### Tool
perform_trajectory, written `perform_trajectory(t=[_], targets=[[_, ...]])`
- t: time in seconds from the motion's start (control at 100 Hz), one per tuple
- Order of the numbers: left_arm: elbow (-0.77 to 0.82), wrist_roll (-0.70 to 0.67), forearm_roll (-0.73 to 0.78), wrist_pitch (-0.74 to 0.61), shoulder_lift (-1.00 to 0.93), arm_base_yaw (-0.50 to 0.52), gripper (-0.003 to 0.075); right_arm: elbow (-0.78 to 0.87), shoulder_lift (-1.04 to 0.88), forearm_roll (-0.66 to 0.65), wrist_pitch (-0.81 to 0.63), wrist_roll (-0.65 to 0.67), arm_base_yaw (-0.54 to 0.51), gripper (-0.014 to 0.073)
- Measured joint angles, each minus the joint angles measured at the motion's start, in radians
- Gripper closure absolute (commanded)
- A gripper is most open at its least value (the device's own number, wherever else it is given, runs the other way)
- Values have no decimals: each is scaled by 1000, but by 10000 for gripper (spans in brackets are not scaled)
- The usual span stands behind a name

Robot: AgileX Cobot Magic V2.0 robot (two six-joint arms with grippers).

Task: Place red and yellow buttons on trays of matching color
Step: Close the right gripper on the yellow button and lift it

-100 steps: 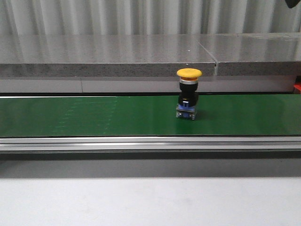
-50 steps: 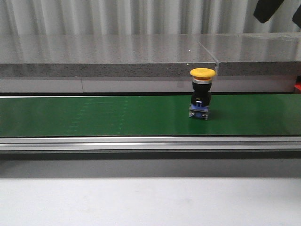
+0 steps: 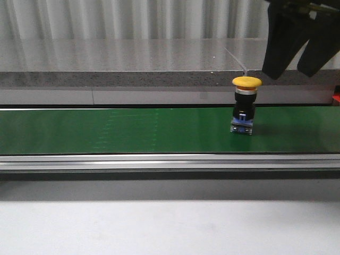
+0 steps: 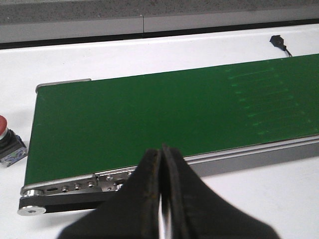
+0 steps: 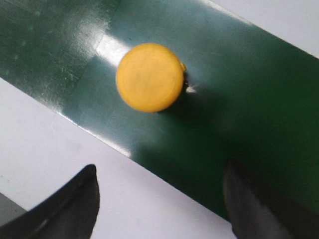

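A yellow button with a black body and blue base stands upright on the green conveyor belt, right of centre. My right gripper hangs open above it and slightly to its right, not touching. From the right wrist, the yellow button's cap lies beyond the open right gripper. A red button stands on the white table just off the belt's end. My left gripper is shut and empty over the belt's near rail. No trays are in view.
A grey stone ledge runs behind the belt. A metal rail borders the belt's near side, with white table in front. A small black part with a cable lies beyond the belt. Something red-orange shows at the right edge.
The yellow button has travelled to the right along the belt. My right gripper has come down into the front view from the upper right, open.
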Motion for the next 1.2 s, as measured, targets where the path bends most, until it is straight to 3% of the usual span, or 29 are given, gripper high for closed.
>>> perform_trajectory(t=[0.41,0.5,0.63,0.73,0.93,1.2], targets=[[0,0,0,0,0,0,741,-36,135,0,-112,-34,2,77],[0,0,0,0,0,0,741,-36,156,-2,-141,-34,2,161],[0,0,0,0,0,0,741,-36,167,-4,-155,-34,2,385],[0,0,0,0,0,0,741,-36,168,-5,-159,-34,2,475],[0,0,0,0,0,0,741,-36,137,-6,-161,-22,2,508],[0,0,0,0,0,0,741,-36,11,-6,-131,102,-60,508]])
